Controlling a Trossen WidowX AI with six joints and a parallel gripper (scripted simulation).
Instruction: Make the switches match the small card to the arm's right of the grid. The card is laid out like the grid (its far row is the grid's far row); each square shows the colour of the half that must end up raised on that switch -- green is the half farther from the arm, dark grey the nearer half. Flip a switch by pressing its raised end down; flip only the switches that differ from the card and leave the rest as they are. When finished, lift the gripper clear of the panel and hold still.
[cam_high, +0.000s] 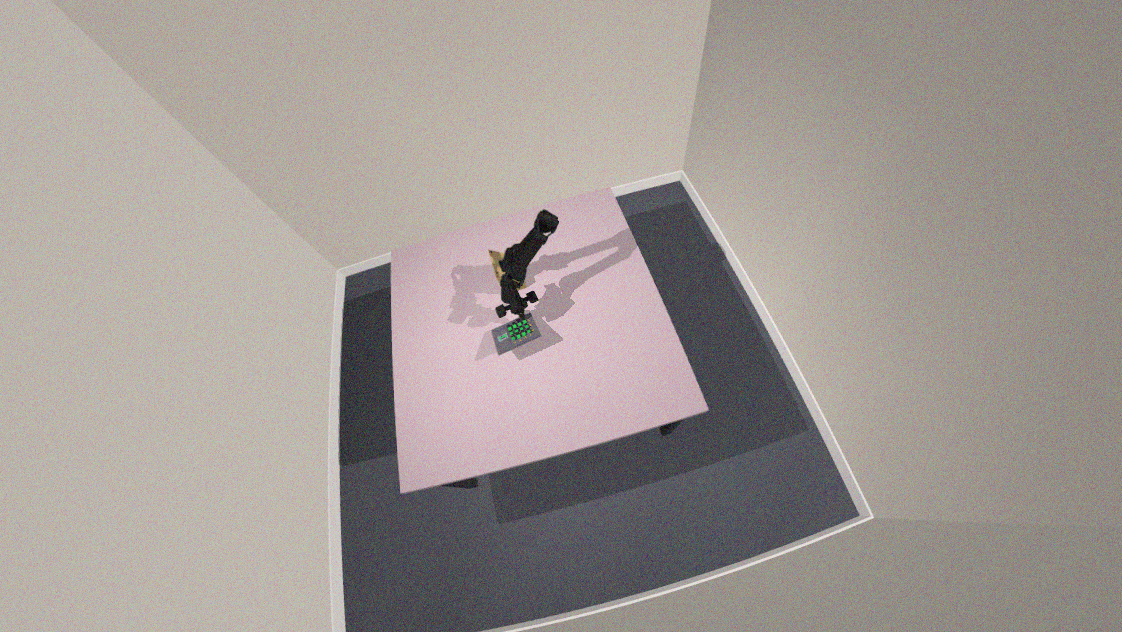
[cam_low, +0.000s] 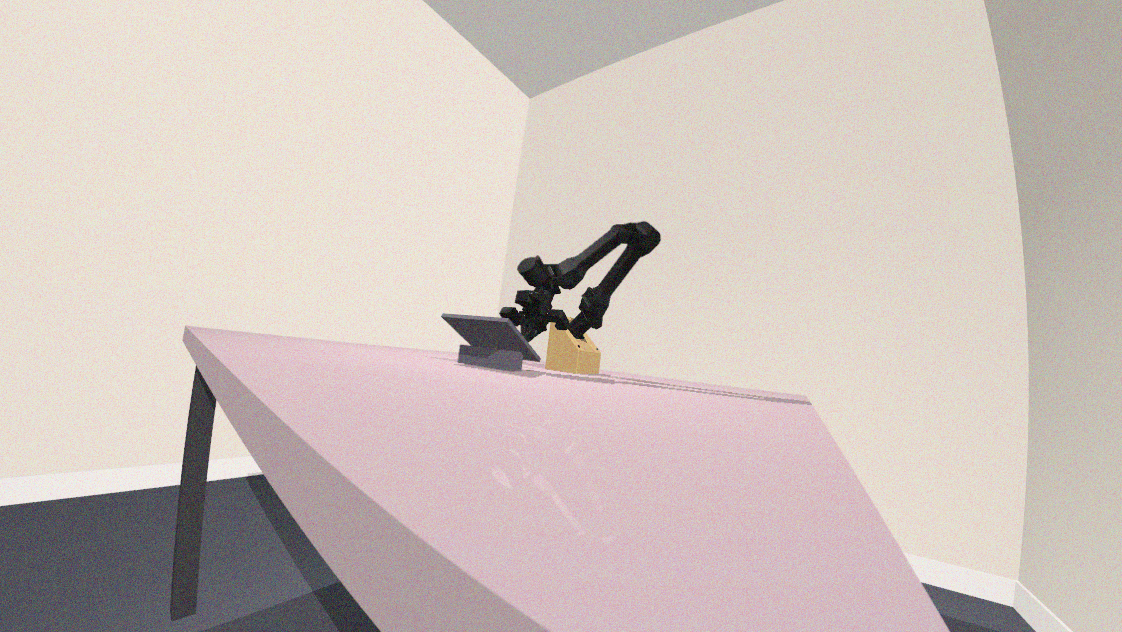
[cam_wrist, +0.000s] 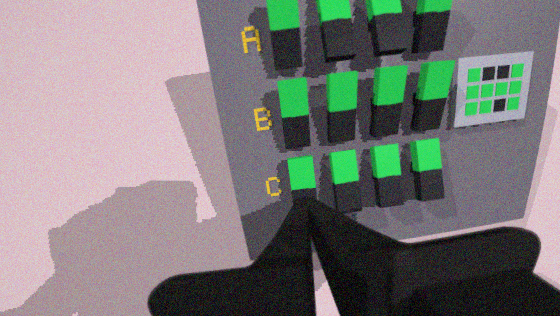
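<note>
Gripper (cam_high: 522, 317) (cam_low: 529, 337) (cam_wrist: 304, 205) was seen from the top at the near edge of the switch panel (cam_high: 508, 347) (cam_low: 490, 332) (cam_wrist: 490, 175). In the exterior view, the panel's switch face was hidden. In the wrist view, empty fingers were clenched at switch C1 (cam_wrist: 301, 172); rows A and B seemed matched to the card (cam_high: 502, 337) (cam_wrist: 501, 89), with row C left to be settled, its tilts being hard to tell, and the final lift not yet made
</note>
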